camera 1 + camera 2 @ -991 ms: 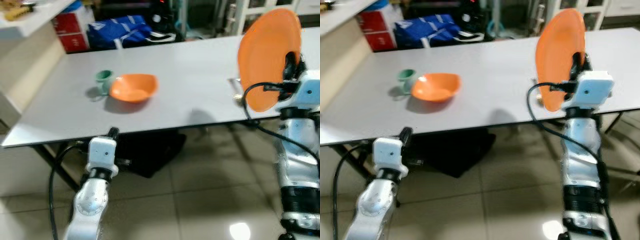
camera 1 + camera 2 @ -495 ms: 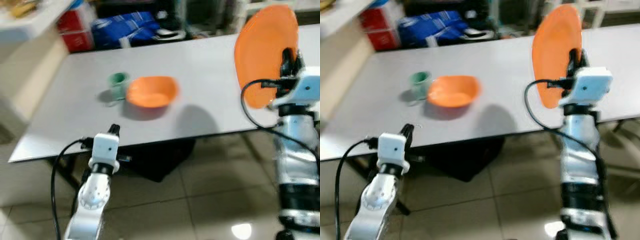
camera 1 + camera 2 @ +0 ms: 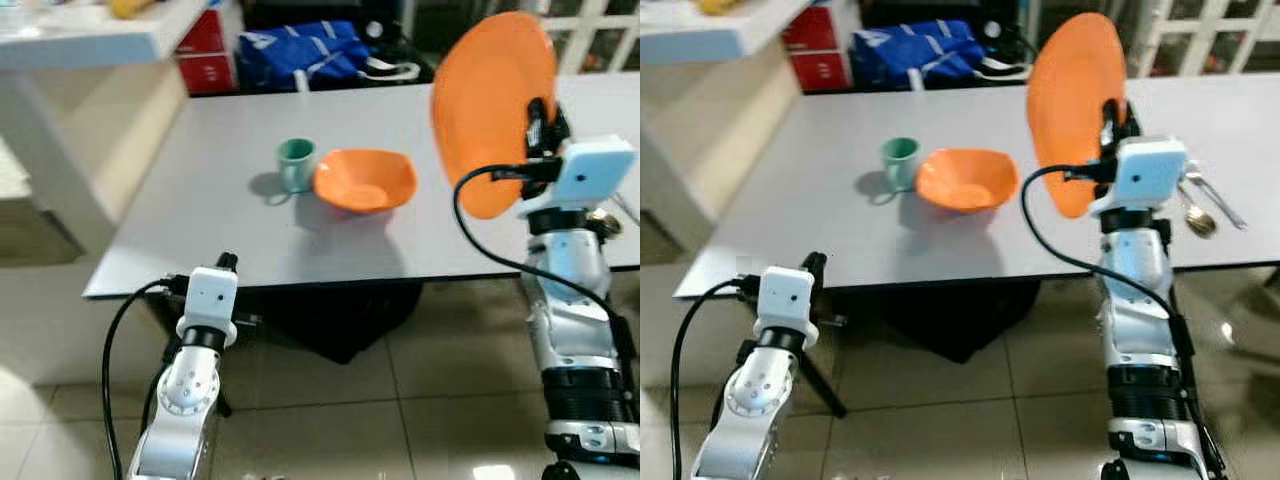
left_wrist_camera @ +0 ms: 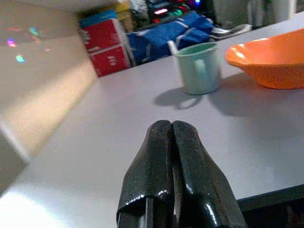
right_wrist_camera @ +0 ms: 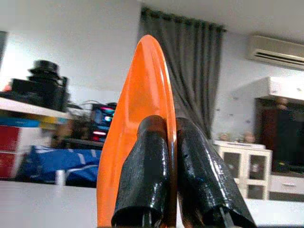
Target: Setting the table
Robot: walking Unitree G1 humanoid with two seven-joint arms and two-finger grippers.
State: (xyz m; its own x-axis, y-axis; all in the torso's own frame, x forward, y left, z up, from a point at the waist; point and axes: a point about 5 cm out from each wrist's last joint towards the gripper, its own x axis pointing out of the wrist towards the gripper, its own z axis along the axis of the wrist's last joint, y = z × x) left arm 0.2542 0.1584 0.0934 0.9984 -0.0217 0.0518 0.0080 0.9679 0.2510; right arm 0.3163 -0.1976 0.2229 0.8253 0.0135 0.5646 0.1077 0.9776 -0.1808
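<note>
On the table [image 3: 200,215] the green cup [image 3: 296,164] touches the orange bowl [image 3: 366,180] at its 9 o'clock; bare tabletop lies from 6 to 9 o'clock of them, spoons [image 3: 1200,205] well off at 3 o'clock

My right fingers [image 3: 1108,118] are gripping an orange plate [image 3: 1072,105] on edge above the grey tabletop [image 3: 820,215]. An orange bowl [image 3: 966,181] is sitting just beside a green cup [image 3: 900,163]; spoons [image 3: 1196,213] are lying near my right arm.

One plate [image 3: 492,105], one bowl [image 3: 365,181], one cup [image 3: 296,164], two spoons [image 3: 1202,203].
</note>
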